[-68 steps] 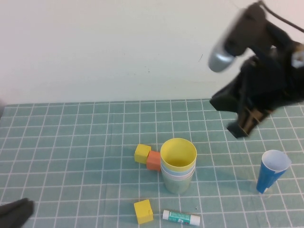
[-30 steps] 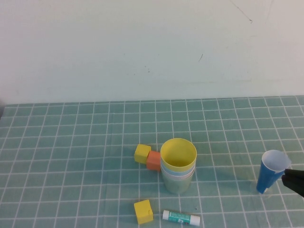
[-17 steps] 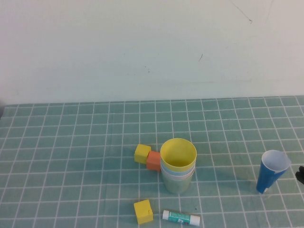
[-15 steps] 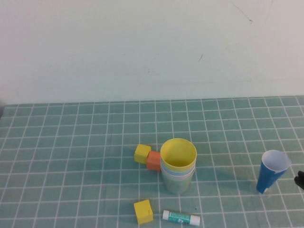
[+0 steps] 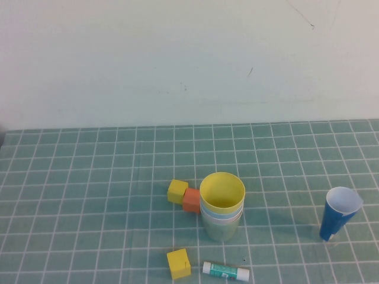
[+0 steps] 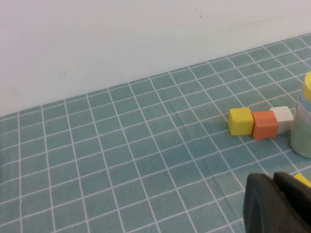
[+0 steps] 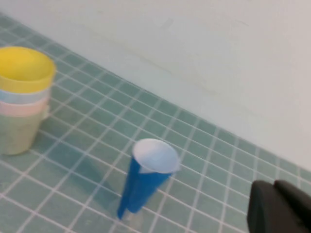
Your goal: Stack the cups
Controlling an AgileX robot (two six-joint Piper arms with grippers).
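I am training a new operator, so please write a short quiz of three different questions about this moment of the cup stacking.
1. True or false: the yellow cup is the top of the stack.
2. Which object touches the orange block? A) the glue stick B) a yellow block C) the dark blue cup
3. Fill in: in the high view, ____ grippers appear.

Key
1. True; light blue, pink and green follow below.
2. B.
3. No; the left gripper and the right gripper show only in their own wrist views, low and apart from the stack.
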